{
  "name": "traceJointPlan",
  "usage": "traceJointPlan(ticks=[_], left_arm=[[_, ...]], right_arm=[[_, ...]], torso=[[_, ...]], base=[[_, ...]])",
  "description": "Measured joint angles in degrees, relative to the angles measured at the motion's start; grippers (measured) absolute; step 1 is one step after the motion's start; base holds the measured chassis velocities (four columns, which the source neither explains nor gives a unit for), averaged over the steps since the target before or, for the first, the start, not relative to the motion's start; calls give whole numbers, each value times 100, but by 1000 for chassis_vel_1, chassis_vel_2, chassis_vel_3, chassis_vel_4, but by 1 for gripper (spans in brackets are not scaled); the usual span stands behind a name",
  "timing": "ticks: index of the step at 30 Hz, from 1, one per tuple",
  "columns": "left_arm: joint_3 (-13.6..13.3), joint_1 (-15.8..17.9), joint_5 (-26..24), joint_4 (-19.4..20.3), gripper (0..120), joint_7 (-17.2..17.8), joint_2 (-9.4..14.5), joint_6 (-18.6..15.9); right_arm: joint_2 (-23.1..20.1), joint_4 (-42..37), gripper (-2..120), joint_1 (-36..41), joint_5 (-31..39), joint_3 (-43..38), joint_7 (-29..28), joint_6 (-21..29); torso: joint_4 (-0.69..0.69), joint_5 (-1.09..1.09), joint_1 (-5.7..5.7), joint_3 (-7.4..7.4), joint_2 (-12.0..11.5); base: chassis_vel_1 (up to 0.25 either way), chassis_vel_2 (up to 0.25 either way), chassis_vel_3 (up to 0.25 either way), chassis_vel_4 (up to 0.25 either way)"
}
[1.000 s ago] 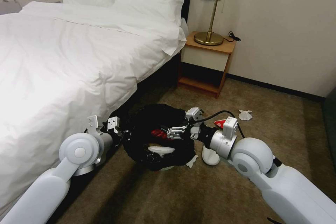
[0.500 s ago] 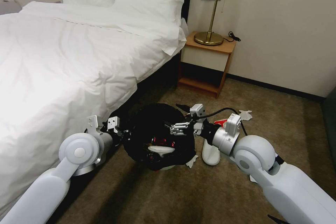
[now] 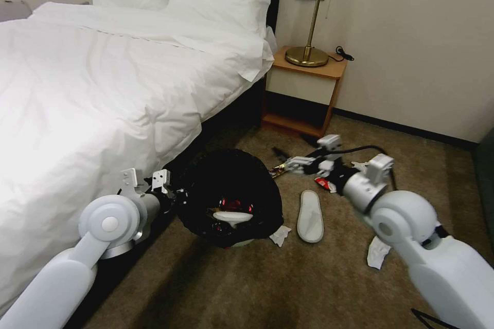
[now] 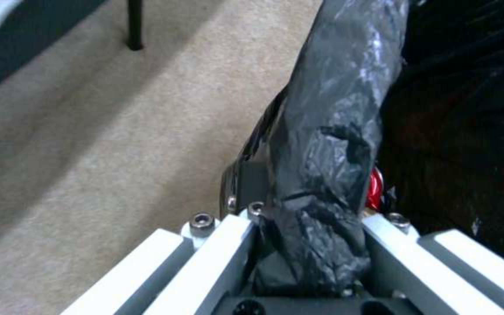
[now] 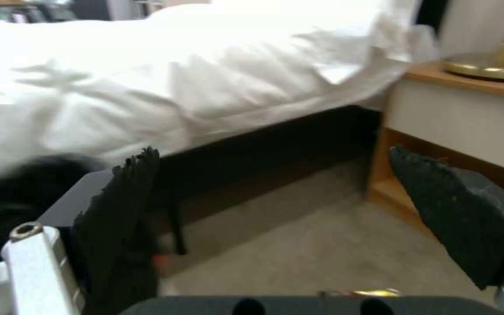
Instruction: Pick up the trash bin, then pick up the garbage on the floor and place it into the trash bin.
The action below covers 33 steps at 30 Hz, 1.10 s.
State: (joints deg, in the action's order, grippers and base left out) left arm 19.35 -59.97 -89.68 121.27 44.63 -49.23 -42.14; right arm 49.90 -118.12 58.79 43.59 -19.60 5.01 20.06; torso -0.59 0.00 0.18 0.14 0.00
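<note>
Bin held at the bedside, litter scattered on the carpet.

The bed (image 3: 103, 77) fills the left side, with the nightstand (image 3: 303, 90) and lamp (image 3: 311, 20) at its head. The trash bin (image 3: 229, 193) is tipped beside the bed, a slipper and red wrappers inside. The left gripper (image 4: 307, 236) is clamped on its bag-covered rim. The right gripper (image 3: 290, 162) hangs with fingers spread wide, empty, just beyond the bin. A white slipper (image 3: 310, 216) lies beside the bin; tissues (image 3: 378, 252) lie near the right arm.
</note>
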Motion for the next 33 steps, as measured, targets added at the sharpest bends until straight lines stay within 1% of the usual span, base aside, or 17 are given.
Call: traceJointPlan(ticks=[2, 3, 7, 8, 9, 10, 12, 13, 15, 16, 18, 26, 33], left_arm=[[0, 0, 0, 0, 0, 0, 0, 0], [127, -129, 16, 89, 0, 0, 51, 0], [161, -185, 36, 141, 0, -14, 61, 0], [183, -241, 81, 174, 0, -34, 72, 0], [201, -282, 118, 201, 0, -49, 77, 0], [201, -282, 118, 201, 0, -49, 77, 0], [262, -370, 160, 272, 0, -93, 105, 0], [262, -370, 160, 272, 0, -93, 105, 0], [314, -458, 240, 333, 0, -104, 139, 0], [314, -458, 240, 333, 0, -104, 139, 0], [325, -499, 321, 373, 0, -129, 153, -1], [378, -617, 587, 430, 0, -268, 232, -1], [378, -637, 623, 454, 0, -279, 242, 0]], right_arm=[[0, 0, 100, 0, 0, 0, 0, 0], [86, 158, 100, 180, -222, -275, -1, -83], [159, 193, 100, 364, -433, -555, -2, -151], [216, 180, 100, 702, -596, -859, -37, -213], [278, 153, 100, 1102, -807, -1066, -65, -295], [278, 153, 100, 1102, -807, -1066, -65, -295], [378, 115, 100, 1503, -1063, -1239, -112, -444], [378, 115, 100, 1503, -1063, -1239, -112, -444], [510, 55, 100, 1796, -1171, -1305, -269, -535], [510, 55, 100, 1796, -1171, -1305, -269, -535], [674, 24, 100, 2028, -1340, -1344, -468, -680], [966, -86, 100, 2380, -1553, -1498, -626, -830], [1100, -99, 100, 2472, -1602, -1556, -704, -862]], torso=[[0, 0, 0, 0, 0], [3, 2, 0, 0, 0], [4, 1, 0, 0, 0], [3, -1, 0, -1, 0], [2, 2, 0, 0, 0], [2, 2, 0, 0, 0], [-3, 0, 0, -1, 0], [-3, 0, 0, -1, 0], [2, 2, 0, -1, 0], [2, 2, 0, -1, 0], [2, 0, 0, -1, 0], [3, 0, 0, -1, 0], [2, 0, 0, 0, 0]], base=[[0, 0, 0, 0], [0, 0, 0, 0], [0, 0, 0, 0], [0, 0, 0, 0], [0, 0, 0, 0], [0, 0, 0, 0], [0, 0, 0, 0], [0, 0, 0, 0], [0, 0, 0, 0], [0, 0, 0, 0], [0, 0, 0, 0], [0, 0, 0, 0], [-7, -5, -3, -4]])
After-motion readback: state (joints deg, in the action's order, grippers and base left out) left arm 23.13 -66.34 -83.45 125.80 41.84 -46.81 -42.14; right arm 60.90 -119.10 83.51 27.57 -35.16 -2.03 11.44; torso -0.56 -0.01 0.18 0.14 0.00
